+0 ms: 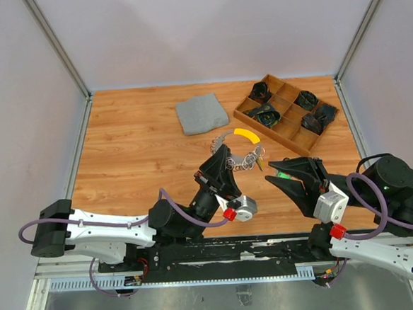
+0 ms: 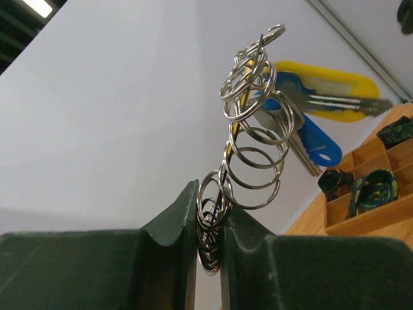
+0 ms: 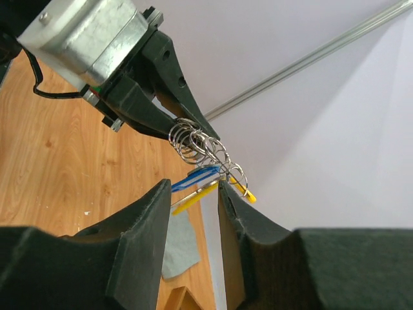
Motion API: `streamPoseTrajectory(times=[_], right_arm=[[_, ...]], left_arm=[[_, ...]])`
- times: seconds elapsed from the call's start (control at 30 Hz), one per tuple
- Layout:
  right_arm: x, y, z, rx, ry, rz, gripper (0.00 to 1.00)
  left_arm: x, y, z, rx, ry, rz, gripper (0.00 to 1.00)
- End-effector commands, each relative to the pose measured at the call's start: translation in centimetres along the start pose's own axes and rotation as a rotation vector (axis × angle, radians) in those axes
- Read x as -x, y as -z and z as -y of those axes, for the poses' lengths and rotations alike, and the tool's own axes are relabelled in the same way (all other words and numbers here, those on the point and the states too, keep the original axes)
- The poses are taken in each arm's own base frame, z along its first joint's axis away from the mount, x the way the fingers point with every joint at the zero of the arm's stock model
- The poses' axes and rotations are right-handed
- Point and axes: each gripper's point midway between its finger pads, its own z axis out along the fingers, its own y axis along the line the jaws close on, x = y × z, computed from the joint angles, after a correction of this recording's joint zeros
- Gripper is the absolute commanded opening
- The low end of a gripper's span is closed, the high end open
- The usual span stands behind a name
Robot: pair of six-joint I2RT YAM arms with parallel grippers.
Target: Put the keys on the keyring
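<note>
Well, from above, my left hand point(image 1: 226, 157) is raised over the table point(image 1: 135, 153) and pinched shut on one end of the keyring point(image 1: 244, 159). The ring arcs away from it with a yellow key point(image 1: 246, 134) at the top. My right hand point(image 1: 273, 171) sits just beside the ring's far end, fingers pointing at it. The left wrist view shows the grip plainly: the two fingers are closed on the lowest few loops. The rest of the ring, a run of thin linked wire loops, stands up from them, carrying the yellow key and a blue key point(image 2: 319, 145) near its upper end. In the right wrist view my right fingers stand partly open with a clear gap, holding nothing. The ends of both keys show in that gap, though I cannot tell whether they lie between the fingers or beyond them. I judge the ring light, springy and slick, apt to flop and twist, so it wants holding by several loops together. The keys are stiff and best taken by their plastic heads.
</note>
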Motion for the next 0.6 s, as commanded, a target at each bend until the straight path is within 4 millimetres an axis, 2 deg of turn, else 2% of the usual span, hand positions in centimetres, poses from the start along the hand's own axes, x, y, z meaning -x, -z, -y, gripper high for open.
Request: streamPoseTrajectory(times=[0.0,0.13,0.27,0.57], right_arm=[[0.5,0.1,0.3,0.019,0.091,0.012,0.36],[-0.1,0.2,0.1,0.045,0.121,-0.024,0.35],[0.4,0.4,0.4,0.042,0.120,-0.012,0.34],[1.0,1.4,0.8,0.009,0.055,-0.011,0.33]], left_arm=[[1.6,-0.2,-1.2,0.026,0.115,0.019,0.01],[2.5,0.1,-0.4,-0.010,0.160,0.023,0.00],[2.7,0.2,0.6,-0.065,0.246,-0.001,0.01],[3.6,1.0,2.3,-0.229,0.575,-0.063,0.00]])
